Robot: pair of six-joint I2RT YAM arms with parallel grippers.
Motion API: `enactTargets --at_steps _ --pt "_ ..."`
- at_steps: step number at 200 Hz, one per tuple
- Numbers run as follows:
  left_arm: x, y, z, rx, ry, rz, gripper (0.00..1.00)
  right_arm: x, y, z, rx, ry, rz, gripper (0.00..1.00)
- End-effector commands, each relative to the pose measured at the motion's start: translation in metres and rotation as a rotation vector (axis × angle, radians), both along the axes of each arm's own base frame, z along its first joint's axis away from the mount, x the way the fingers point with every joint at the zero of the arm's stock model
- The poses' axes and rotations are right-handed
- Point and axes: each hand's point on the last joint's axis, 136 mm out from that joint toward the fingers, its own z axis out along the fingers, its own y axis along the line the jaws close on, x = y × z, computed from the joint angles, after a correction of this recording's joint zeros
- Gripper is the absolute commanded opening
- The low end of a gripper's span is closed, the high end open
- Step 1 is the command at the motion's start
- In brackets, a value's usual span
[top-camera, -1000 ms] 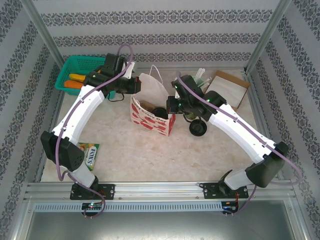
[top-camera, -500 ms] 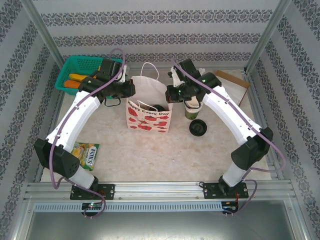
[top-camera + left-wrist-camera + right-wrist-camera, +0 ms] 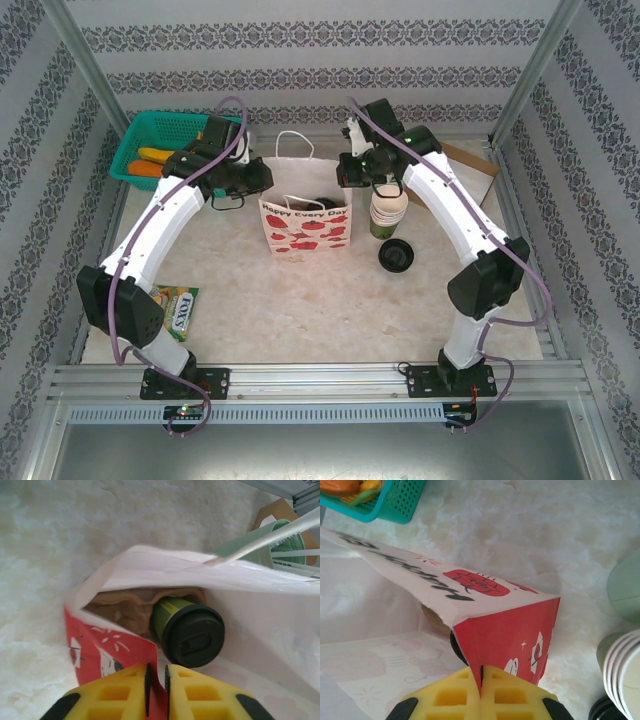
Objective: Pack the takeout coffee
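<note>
**Step in hand: bag held at its mouth, cup inside.**

1. Location. The paper bag [image 3: 305, 232] stands upright on the table [image 3: 300, 310], about midway between the left and right edges and nearer the far edge than the near one. The takeout coffee [image 3: 192, 636] is inside the bag. It leans on a slant, its black lid toward my left wrist camera, and it rests against a brown card insert [image 3: 125, 605].

2. Right gripper [image 3: 481, 669]. The fingers are pressed together on the bag's red-printed right wall at its top corner. No gap shows between them.

3. Left gripper [image 3: 156, 667]. The fingers stand a narrow slit apart with the bag's left rim running between them. I cannot tell whether they pinch the paper or merely straddle it.

4. Assessment. I judge the packing essentially done, since the cup is past the rim (though it is not upright).

5. Next move. I should free both rims and back each arm away from the bag along its own side. This calls for a clean release, because a finger dragging on the paper could tip the bag. On the right, the stack of lidless cups [image 3: 388, 205] stands just beside the bag, so I must clear it on the way out.
</note>
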Motion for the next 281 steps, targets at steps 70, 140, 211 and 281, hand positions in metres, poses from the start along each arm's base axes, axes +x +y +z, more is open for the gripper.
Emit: enactTargets --at_steps 70,140,211,281 --pt "0.022 0.002 0.015 -0.046 -0.073 -0.013 0.09 0.016 0.002 0.001 0.029 -0.033 -0.004 0.1" --pt "0.05 0.012 0.008 0.014 -0.082 0.007 0.04 0.039 -0.019 -0.008 -0.019 -0.034 -0.12 0.08" --pt "0.032 0.026 0.038 -0.024 -0.151 0.05 0.61 0.039 -0.052 0.02 -0.024 -0.153 -0.163 0.48" --pt "0.006 0.064 0.09 -0.096 -0.497 0.253 1.0 0.047 -0.158 0.012 -0.026 -0.307 -0.51 0.62"
